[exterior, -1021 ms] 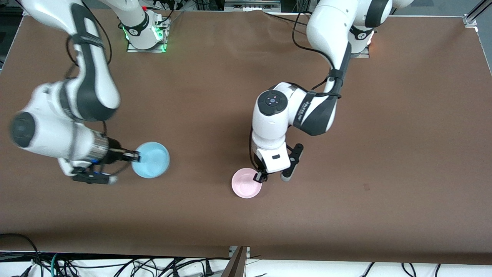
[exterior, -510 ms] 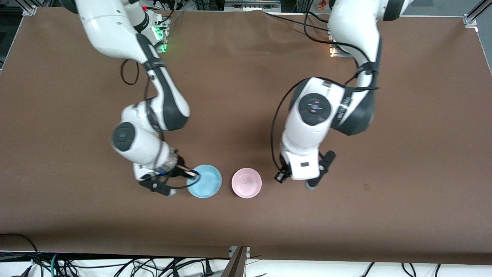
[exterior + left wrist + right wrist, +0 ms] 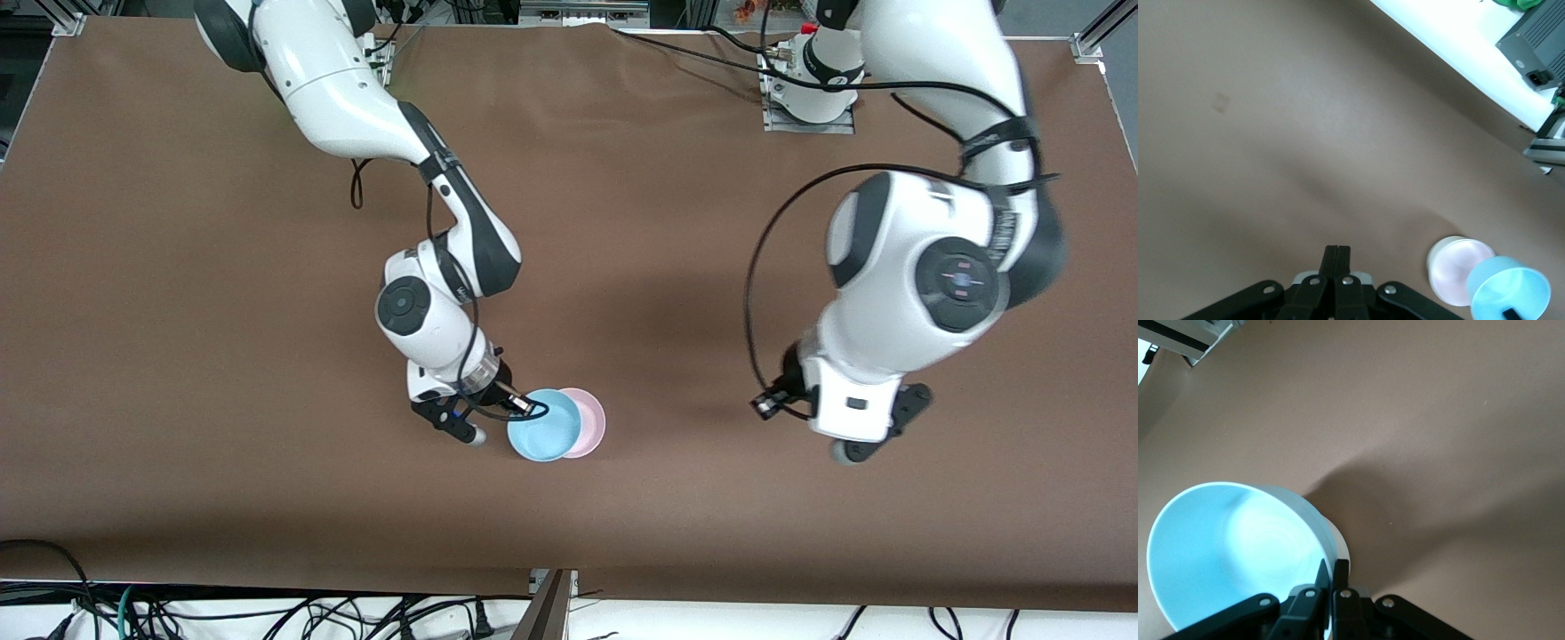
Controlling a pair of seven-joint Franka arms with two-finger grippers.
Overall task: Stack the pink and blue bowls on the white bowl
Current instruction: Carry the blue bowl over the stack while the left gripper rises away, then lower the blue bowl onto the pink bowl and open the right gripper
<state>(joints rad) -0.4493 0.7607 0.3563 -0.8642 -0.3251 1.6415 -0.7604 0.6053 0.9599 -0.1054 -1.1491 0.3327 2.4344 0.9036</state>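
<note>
Bowls are sitting together near the middle of the brown table (image 3: 178, 267), toward the edge nearest the front camera. The right gripper (image 3: 524, 407) is holding the blue bowl (image 3: 542, 425) by its rim, fingers clamped together on the wall, one inside and one outside, as the right wrist view shows (image 3: 1331, 577). The blue bowl is hanging tilted over the pink bowl (image 3: 590, 421), overlapping it so that only a crescent of pink is showing on the side toward the left arm's end of the table. In the left wrist view the pink bowl (image 3: 1455, 269) is appearing with a pale, whitish wall below its rim (whether that is a white bowl under it cannot be told), and the blue bowl (image 3: 1508, 298) is partly covering it.

The left gripper (image 3: 772, 404) is hovering over bare table, well apart from the bowls and toward the left arm's end of the table. Its fingers (image 3: 1336, 257) are pressing together with nothing between them. The left arm is moving away from the bowls, its wrist raised above the surface.

Cables are lying along the floor below the table's near edge (image 3: 267, 613).
</note>
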